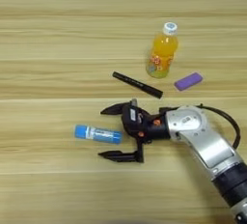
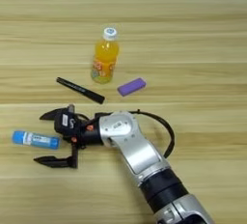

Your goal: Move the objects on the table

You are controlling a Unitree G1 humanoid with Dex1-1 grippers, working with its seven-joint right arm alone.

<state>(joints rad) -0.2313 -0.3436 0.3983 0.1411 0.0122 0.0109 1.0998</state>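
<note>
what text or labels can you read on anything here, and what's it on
No text can be read.
Orange juice bottle: colourful label on its lower half, print too blurred to read.
Blue-and-white tube: white band, no legible print.
Black pen: no marking visible.
Purple block: plain.
Right gripper: open around the tube's end, no lettering legible.

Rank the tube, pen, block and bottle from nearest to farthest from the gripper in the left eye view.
From the open gripper:
1. Tube, lying partly between the fingers, on its left.
2. Pen, just beyond it, up the table.
3. Block and bottle, both beyond and to the right; too close to call.
</note>
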